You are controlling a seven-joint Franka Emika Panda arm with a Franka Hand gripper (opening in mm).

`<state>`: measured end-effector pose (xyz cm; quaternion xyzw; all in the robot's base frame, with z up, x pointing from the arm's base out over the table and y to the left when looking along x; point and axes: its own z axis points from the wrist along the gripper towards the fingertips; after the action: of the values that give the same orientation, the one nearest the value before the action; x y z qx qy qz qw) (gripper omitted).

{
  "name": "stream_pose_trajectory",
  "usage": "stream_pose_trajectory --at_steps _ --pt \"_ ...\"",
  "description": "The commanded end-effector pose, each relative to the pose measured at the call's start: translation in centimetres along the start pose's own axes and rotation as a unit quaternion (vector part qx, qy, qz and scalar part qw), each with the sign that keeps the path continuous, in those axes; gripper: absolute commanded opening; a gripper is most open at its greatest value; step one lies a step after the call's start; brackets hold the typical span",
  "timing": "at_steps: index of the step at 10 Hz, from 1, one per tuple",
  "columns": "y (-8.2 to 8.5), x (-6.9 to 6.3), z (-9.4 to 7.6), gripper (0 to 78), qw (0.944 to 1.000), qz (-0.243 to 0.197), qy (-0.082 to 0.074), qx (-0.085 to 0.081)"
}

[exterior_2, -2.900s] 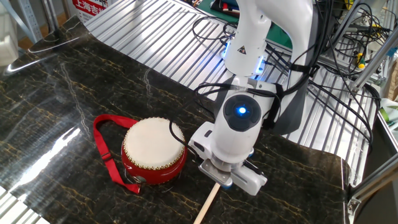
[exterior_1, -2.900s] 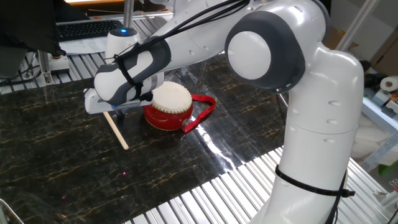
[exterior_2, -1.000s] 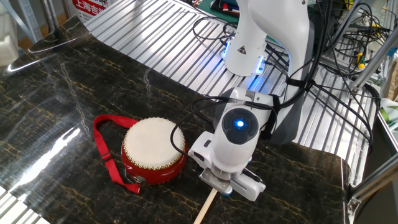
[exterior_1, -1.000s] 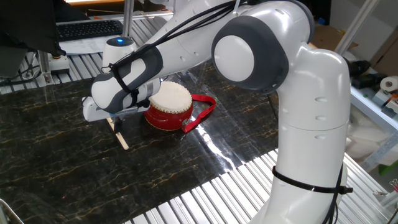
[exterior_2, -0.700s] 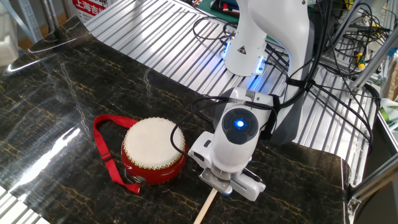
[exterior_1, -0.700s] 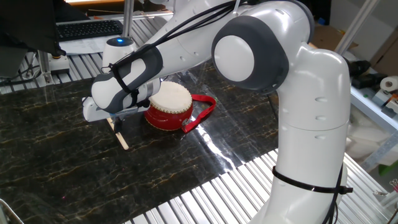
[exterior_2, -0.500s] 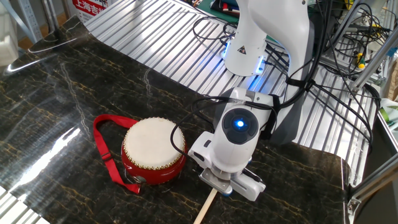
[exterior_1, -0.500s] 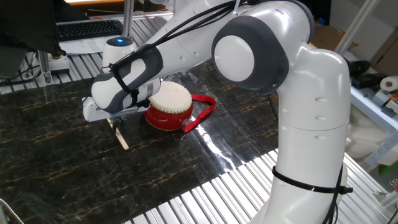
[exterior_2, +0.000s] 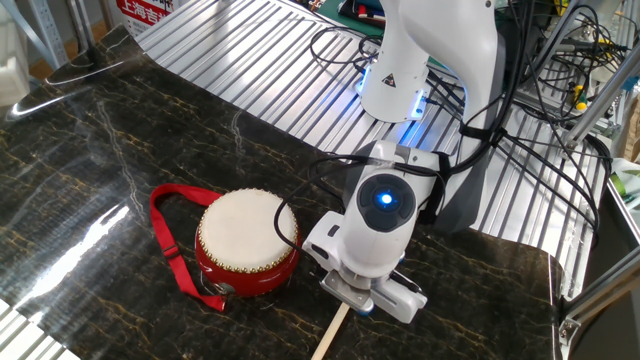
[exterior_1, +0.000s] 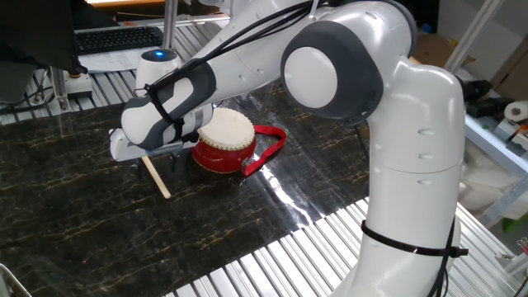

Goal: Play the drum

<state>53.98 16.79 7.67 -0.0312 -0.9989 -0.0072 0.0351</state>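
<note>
The drum [exterior_1: 225, 137] is red with a cream skin and sits on the dark marble table [exterior_1: 74, 206], its red strap [exterior_1: 270, 148] lying to one side. In the other fixed view the drum [exterior_2: 246, 241] is just left of the arm's wrist. A thin pale wooden stick [exterior_1: 158, 181] lies flat on the table left of the drum. My gripper [exterior_1: 154, 158] is low over the stick's upper end, with dark fingers showing on either side of it and apart. In the other fixed view the gripper [exterior_2: 357, 303] is mostly hidden under the wrist, and only the stick [exterior_2: 330, 336] pokes out below it.
Ribbed metal panels [exterior_1: 272, 256] border the marble top. A keyboard [exterior_1: 115, 39] sits beyond the far edge. Cables [exterior_2: 530, 130] and the arm's base [exterior_2: 400, 70] stand behind the drum in the other fixed view. A paper roll [exterior_1: 516, 111] is at the far right.
Since 2.9 s ago the gripper came down onto the stick's upper end. In the last half second the dark finger covering the stick has moved off it, so the fingers now show spread.
</note>
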Motion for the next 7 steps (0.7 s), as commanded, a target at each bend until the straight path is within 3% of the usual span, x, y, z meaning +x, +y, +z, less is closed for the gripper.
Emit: stream_pose_trajectory --at_steps 1,5,6,7 --pt "0.1 -0.1 -0.2 77.4 1.0000 -0.006 -0.002 -0.001" --pt "0.1 -0.1 -0.2 77.4 1.0000 -0.006 -0.002 -0.001" --pt "0.1 -0.1 1.1 77.4 0.9999 -0.013 -0.002 -0.001" --pt "0.1 -0.1 1.1 77.4 0.9999 -0.014 -0.002 -0.001"
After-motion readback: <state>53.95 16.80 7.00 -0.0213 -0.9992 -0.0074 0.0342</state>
